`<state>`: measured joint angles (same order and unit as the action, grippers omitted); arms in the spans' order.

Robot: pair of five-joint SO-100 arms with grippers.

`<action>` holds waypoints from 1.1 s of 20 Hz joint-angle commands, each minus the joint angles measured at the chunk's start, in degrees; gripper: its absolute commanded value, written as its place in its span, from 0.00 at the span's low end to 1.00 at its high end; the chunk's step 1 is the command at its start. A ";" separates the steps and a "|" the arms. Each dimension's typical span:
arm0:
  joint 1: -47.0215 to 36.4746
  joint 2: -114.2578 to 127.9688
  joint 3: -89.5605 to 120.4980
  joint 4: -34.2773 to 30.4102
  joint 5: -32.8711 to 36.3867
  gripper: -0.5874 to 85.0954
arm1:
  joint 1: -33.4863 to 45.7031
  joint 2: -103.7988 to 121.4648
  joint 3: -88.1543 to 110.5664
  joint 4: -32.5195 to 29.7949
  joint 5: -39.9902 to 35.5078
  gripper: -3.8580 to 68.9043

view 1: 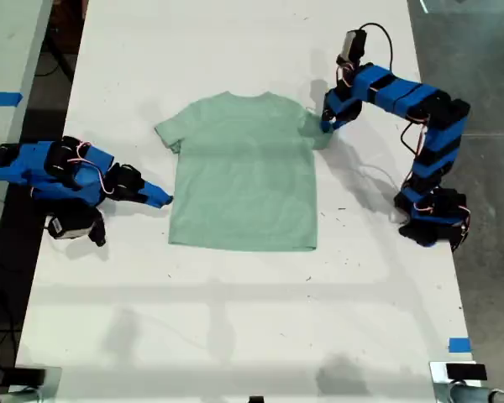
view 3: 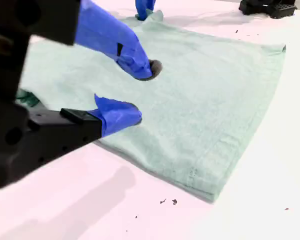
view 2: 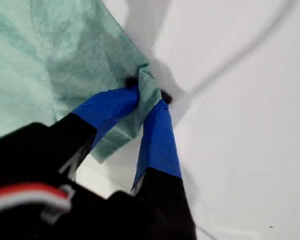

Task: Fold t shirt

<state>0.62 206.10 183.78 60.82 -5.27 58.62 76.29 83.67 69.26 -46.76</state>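
Shirt (view 1: 244,172) lies flat, nothing folded yet; my first gripper (view 2: 149,95) pinches the two-o'clock sleeve, my second gripper (view 3: 137,95) gapes empty at eight o'clock

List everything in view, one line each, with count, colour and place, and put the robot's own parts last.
t shirt: one, pale mint green, spread flat at the middle of the table, neck toward the exterior view's top.
table: one, white, fills most of the exterior view, with small dark specks on it.
tape: one blue piece near the exterior view's lower right; another blue strip at its left edge.
my first gripper: one, blue fingers, shut on the sleeve of the t shirt at the exterior view's right.
my second gripper: one, blue fingers, open, at the t shirt's side edge on the exterior view's left, not gripping cloth.
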 commanded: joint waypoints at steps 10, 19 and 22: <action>0.53 0.35 0.53 0.18 -1.05 0.14 | -14.15 19.60 -8.79 2.37 3.60 0.03; 0.53 0.35 0.53 0.18 -1.05 0.14 | -29.18 13.10 -9.14 -11.43 6.24 0.04; 0.53 0.35 0.53 0.18 -1.05 0.14 | -31.73 6.59 -10.99 -13.71 7.21 0.05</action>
<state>0.62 206.10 183.78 60.82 -5.27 28.74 84.29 78.84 57.66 -40.34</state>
